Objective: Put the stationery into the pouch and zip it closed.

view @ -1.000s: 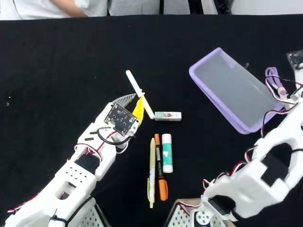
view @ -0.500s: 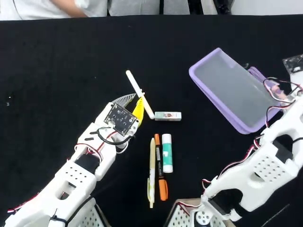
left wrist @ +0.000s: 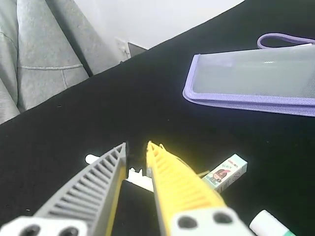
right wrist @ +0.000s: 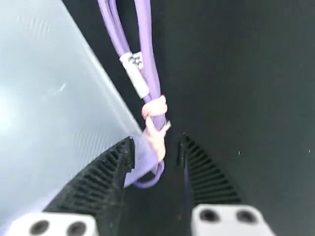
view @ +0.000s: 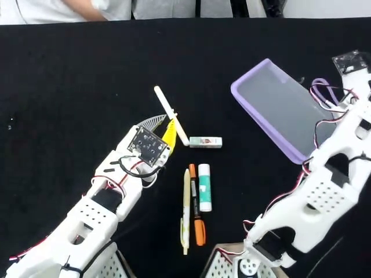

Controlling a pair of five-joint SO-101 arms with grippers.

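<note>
Pouch [view: 278, 107], clear w/ purple edging, lies flat & diagonal on the black worktop [view: 69, 87], right side, far half. Its purple strap [view: 322, 90] trails off the right end. Can't tell whether the zip is open or shut.

Right gripper [right wrist: 155, 142]: jaws part-open, one on each side of the strap at its knot. It isn't pinching the strap and has hold of nothing. Pouch edge sits just beside one jaw.

Left gripper [left wrist: 136, 146] is mid-worktop, its grey + yellow jaws only a slit apart. Its tips are over the white pen [view: 163, 99], which lies diagonal on the worktop w/ one end pointing far-left. In the left wrist view the pen runs under the jaws. Can't tell if the tips touch it, and no grip is evident.

Other stationery:
- Eraser box [view: 206, 142] is just right of the white pen's near end.
- Nearer, in a row & roughly parallel, running near-far: yellow pen [view: 185, 211], orange marker [view: 197, 208], glue stick [view: 204, 186].
- The glue stick is rightmost, just beside the marker.
- All lie outside the pouch, to its left, well apart from it.
</note>
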